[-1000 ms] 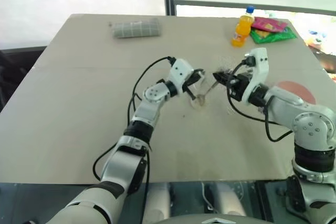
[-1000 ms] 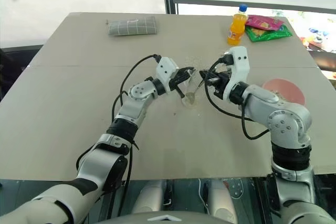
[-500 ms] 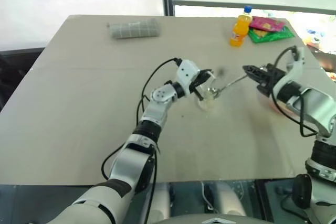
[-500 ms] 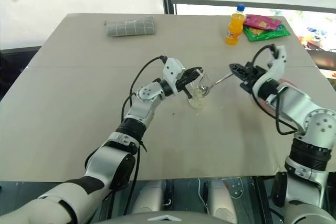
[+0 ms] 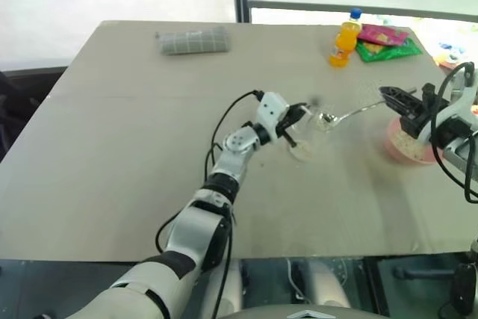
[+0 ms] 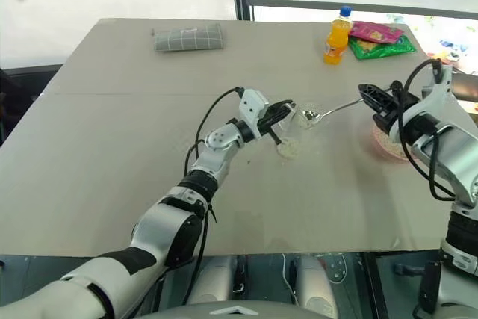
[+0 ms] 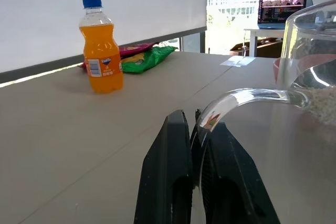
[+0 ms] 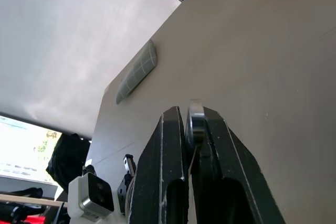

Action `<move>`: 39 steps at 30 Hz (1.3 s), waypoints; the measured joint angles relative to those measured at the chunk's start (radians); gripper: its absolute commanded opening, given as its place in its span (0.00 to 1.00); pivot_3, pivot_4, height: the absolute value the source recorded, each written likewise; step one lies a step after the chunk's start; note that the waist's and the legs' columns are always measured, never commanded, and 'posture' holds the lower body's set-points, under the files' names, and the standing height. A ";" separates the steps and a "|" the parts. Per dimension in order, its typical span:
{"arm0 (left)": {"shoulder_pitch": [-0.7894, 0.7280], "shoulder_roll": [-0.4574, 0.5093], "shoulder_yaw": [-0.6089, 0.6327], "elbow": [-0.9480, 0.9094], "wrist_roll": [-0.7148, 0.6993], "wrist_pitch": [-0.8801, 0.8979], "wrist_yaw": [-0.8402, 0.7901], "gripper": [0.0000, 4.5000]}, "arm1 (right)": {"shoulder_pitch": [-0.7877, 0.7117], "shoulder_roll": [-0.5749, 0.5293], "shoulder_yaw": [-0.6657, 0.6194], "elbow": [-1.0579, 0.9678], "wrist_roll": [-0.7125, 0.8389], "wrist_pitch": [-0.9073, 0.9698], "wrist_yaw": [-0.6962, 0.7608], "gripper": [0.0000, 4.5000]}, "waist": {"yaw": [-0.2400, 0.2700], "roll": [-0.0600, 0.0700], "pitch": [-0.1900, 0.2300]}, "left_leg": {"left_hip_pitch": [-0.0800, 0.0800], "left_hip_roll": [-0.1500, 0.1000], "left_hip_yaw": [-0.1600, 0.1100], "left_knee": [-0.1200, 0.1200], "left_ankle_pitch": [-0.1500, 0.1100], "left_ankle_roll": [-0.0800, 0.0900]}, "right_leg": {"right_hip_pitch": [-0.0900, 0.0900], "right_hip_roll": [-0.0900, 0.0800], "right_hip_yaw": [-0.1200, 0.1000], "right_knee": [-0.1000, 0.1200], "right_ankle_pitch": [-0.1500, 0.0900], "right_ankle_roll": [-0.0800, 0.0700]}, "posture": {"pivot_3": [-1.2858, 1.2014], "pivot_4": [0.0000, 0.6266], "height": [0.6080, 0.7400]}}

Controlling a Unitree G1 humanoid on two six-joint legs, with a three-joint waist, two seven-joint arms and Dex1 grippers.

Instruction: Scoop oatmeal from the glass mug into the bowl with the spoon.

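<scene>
My left gripper (image 5: 296, 116) is shut on the handle (image 7: 236, 98) of the glass mug (image 5: 303, 138), which stands mid-table with pale oatmeal (image 7: 320, 106) at its bottom. The spoon (image 5: 351, 113) hangs level above the table. Its small bowl is still inside the mug's mouth and its handle is pinched in my right gripper (image 5: 391, 97), which is shut on it (image 8: 190, 111). The pink bowl (image 5: 396, 152) lies below and behind the right gripper, with some oatmeal (image 5: 408, 140) inside and partly hidden by that hand.
An orange bottle (image 5: 344, 38) and bright snack packets (image 5: 385, 42) stand at the far right of the table. A folded grey cloth (image 5: 193, 40) lies at the far left. The table's right edge runs close to the bowl.
My right gripper has moved right, toward the bowl, rolling its wrist, with the spoon's tip still in the mug. The left gripper has shifted slightly right with the mug.
</scene>
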 measured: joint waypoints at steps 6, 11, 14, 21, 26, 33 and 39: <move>-0.054 -0.037 0.010 0.075 0.002 -0.020 0.019 0.01 | 0.043 -0.056 -0.032 -0.026 0.031 -0.036 0.013 0.00 | 0.000 0.000 0.000 | 0.000 0.000 -0.001 0.000 0.000 0.000 | 0.000 0.000 0.000 -0.001 0.000 0.000 | 0.52 0.24 1.00; -0.071 -0.048 0.014 0.125 0.004 -0.029 0.024 0.01 | 0.100 -0.071 -0.044 -0.062 0.056 -0.075 0.011 0.00 | -0.001 0.000 0.000 | 0.000 0.000 -0.002 0.000 0.000 0.000 | 0.000 0.000 0.000 0.000 0.000 0.000 | 0.52 0.24 1.00; -0.072 -0.049 0.023 0.130 0.003 -0.029 0.025 0.01 | 0.113 -0.071 -0.063 -0.081 0.063 -0.095 0.008 0.00 | -0.001 0.000 0.000 | 0.000 0.000 -0.002 0.000 0.000 0.000 | 0.000 0.000 0.000 0.000 0.000 0.000 | 0.52 0.24 1.00; -0.072 -0.049 0.050 0.131 0.001 -0.029 0.015 0.01 | 0.145 -0.059 -0.104 -0.143 0.071 -0.151 -0.012 0.00 | 0.000 0.000 0.000 | 0.000 0.000 -0.003 0.000 0.000 0.000 | 0.000 0.000 0.000 0.000 0.000 0.000 | 0.52 0.24 1.00; -0.077 -0.049 0.060 0.140 0.001 -0.029 0.009 0.01 | 0.150 -0.030 -0.112 -0.161 0.070 -0.181 -0.039 0.00 | 0.000 0.000 0.000 | 0.000 0.000 -0.003 0.000 0.000 0.000 | 0.000 0.000 0.000 0.000 0.000 0.000 | 0.52 0.24 1.00; -0.095 -0.058 0.059 0.148 0.010 -0.047 0.020 0.01 | 0.148 0.011 -0.109 -0.192 0.069 -0.200 -0.060 0.00 | 0.000 0.000 0.000 | 0.000 0.000 -0.003 0.000 0.000 0.000 | 0.000 0.000 0.000 0.000 0.000 0.000 | 0.52 0.24 1.00; -0.109 -0.075 0.057 0.150 0.032 -0.090 0.055 0.01 | 0.138 0.079 -0.095 -0.203 0.070 -0.221 -0.098 0.00 | 0.000 0.000 0.000 | 0.000 0.000 -0.003 0.000 0.000 0.000 | 0.000 0.000 0.000 0.000 0.000 0.000 | 0.52 0.24 1.00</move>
